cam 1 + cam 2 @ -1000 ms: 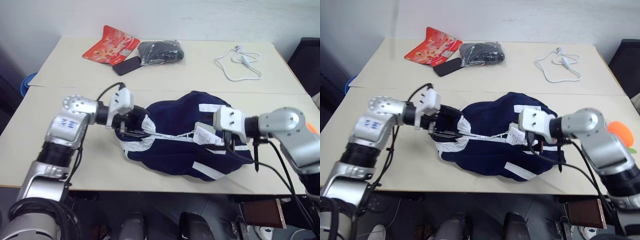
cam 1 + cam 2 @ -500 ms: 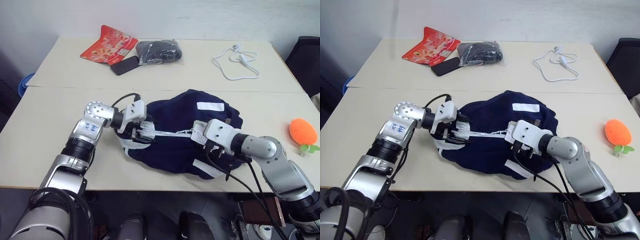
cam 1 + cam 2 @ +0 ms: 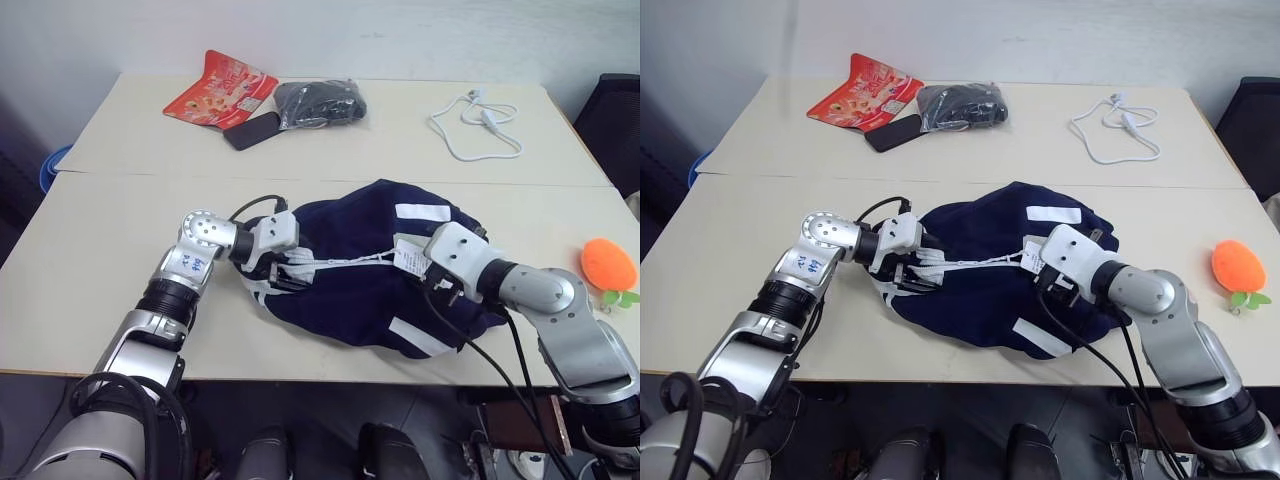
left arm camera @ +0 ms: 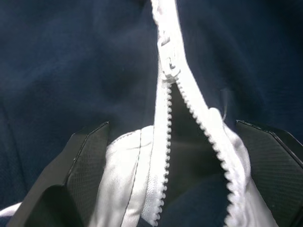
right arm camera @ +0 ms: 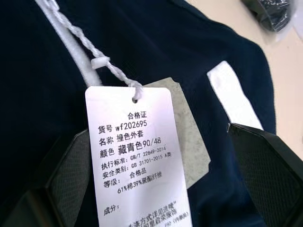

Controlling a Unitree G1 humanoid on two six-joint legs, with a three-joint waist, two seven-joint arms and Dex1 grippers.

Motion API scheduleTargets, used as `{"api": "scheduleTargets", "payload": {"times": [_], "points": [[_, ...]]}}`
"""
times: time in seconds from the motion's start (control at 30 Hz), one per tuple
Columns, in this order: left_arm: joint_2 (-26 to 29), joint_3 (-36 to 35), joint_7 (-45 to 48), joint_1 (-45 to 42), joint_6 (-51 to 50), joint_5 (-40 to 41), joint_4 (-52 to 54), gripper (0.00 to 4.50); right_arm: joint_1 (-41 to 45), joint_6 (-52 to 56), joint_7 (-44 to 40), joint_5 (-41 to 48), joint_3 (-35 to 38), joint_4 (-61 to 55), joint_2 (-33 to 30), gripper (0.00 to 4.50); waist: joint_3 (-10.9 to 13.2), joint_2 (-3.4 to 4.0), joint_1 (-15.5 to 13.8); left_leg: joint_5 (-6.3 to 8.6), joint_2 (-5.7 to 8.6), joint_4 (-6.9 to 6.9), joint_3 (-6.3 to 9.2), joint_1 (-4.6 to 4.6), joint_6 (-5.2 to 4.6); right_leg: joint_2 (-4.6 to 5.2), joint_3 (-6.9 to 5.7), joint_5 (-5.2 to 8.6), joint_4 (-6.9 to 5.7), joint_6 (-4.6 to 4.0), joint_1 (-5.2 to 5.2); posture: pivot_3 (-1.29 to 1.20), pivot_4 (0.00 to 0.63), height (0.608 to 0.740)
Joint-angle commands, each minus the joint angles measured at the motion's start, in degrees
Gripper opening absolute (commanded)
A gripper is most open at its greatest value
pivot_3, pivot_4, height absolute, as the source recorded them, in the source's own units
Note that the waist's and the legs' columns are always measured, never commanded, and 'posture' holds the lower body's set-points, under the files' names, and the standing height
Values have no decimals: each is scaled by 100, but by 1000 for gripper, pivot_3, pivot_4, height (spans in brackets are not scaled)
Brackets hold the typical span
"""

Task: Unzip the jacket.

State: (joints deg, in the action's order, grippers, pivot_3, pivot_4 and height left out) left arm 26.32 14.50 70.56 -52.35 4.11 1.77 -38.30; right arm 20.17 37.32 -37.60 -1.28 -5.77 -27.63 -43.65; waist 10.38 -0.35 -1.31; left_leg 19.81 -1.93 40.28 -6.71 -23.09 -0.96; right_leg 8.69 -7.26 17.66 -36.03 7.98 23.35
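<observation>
We see the jacket, soft navy fabric in a rumpled heap, at the near middle of the worktop. The left gripper is spread around its toothed white zipper. The right gripper is spread around a flat paper tag.

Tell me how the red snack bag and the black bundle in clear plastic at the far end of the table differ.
The red snack bag is bright red with printed pictures, while the black bundle is plain and dark inside clear wrap. The snack bag lies flat and thin; the bundle is lumpy and thicker. The snack bag sits farther to the robot's left, the bundle to its right. Both rest on the far table, touching the dark phone between them.
</observation>
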Motion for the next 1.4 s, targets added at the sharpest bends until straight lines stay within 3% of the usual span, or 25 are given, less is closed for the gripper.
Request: {"api": "scheduleTargets", "payload": {"times": [0.03, 0.13, 0.4, 0.5, 0.8, 1.03, 1.2, 1.3, 1.4], "points": [[-51, -78, -104, -197, 243, -72, -112, 4439, 115, 0, 50, 32, 226, -105, 0, 4500, 0, 0, 3, 0, 0, 0, 0, 0, 0, 0, 0, 0, 0, 0, 0, 0, 150, 740], [-72, -79, -99, -200, 325, -80, -162, 4439, 171, 66, 90, 76, 264, -102, 44, 4500, 0, 0, 14, 0, 0, 0, -1, 0, 0, 0, 0, 0, 0, 0, 0, 0, 150, 740], [-160, -131, -196, -304, 438, -88, -335, 4439, 47, -1141, 589, -994, -283, 479, -121, 4500, -1, -1, 14, 0, 1, 0, -2, 0, 0, 1, 1, 0, 0, 0, 1, 0, 150, 740], [-186, -104, -274, -286, 521, -161, -375, 4500, -48, -1446, 778, -1278, -432, 645, 6, 3892, -1, -1, 17, 0, 1, -1, -1, 0, 0, 1, 0, 0, 0, 0, 1, 0, 150, 740], [-264, -62, -365, -210, 647, -295, -609, 4500, -158, -1879, 920, -1615, -600, 1131, 321, 840, -1, -1, 20, -1, 1, 0, -1, 0, -1, 1, 0, 0, 0, 1, 0, 0, 150, 740], [-296, -44, -396, -162, 709, -370, -744, 4500, 66, -2142, 978, -1829, -680, 1571, 588, 840, -3, -1, 44, -1, 1, 0, 0, 1, -1, 1, 0, 0, -2, 0, -1, 0, 150, 740], [-202, 178, -463, -80, 849, -692, -878, 3421, 286, -2381, 1083, -2037, -744, 1946, 710, 809, -5, -1, 63, -1, 0, 3, 0, 3, -1, 1, 0, 0, -5, 0, -2, 0, 150, 740], [-203, 228, -593, -92, 963, -821, -986, 3421, 388, -2547, 1148, -2093, -734, 2162, 792, 809, -9, -1, 69, -2, 0, 4, 1, 12, -1, 1, 1, 0, -7, 0, -11, 0, 150, 740], [-217, 216, -582, -88, 970, -810, -931, 3339, 438, -2620, 1321, -2224, -684, 2264, 888, 230, -9, -1, 71, -2, -1, -1, 2, 55, -1, 1, 0, 0, -1, 0, -60, 0, 150, 740]]}}
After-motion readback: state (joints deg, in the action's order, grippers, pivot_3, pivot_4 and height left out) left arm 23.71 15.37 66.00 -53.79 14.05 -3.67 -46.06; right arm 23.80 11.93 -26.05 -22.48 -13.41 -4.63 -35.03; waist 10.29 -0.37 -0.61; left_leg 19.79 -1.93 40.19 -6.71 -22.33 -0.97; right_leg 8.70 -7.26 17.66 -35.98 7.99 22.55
